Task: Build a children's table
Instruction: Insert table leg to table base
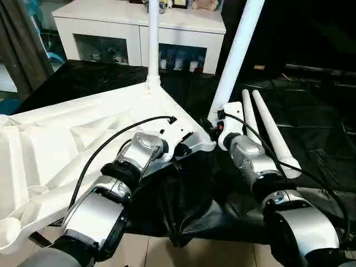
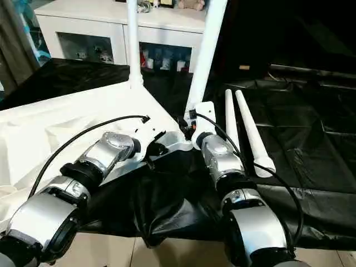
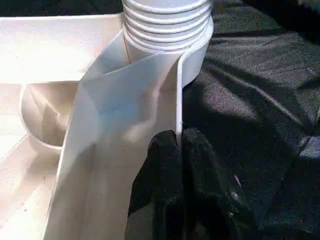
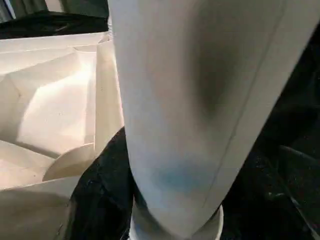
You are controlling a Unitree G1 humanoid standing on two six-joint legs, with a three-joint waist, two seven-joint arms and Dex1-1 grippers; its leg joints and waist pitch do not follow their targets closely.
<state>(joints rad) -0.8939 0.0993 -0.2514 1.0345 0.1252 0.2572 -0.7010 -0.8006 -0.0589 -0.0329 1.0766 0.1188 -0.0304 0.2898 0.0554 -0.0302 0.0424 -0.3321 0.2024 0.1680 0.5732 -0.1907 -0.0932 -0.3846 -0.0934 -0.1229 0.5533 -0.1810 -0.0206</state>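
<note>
The right gripper (image 1: pixel 218 129) clasps the leaning leg (image 1: pixel 236 53) low at the tabletop's (image 1: pixel 61 139) near corner socket, its long axis rising away, while the left gripper (image 3: pixel 180 150), pinched closed on the tabletop's rim, sits just beside.

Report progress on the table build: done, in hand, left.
Done: one leg stands upright in the far corner of the upturned tabletop. In hand: the right gripper holds a second leg at the near corner socket, while the left gripper pinches the tabletop's edge. Left: two legs lie on the black sheet.
</note>
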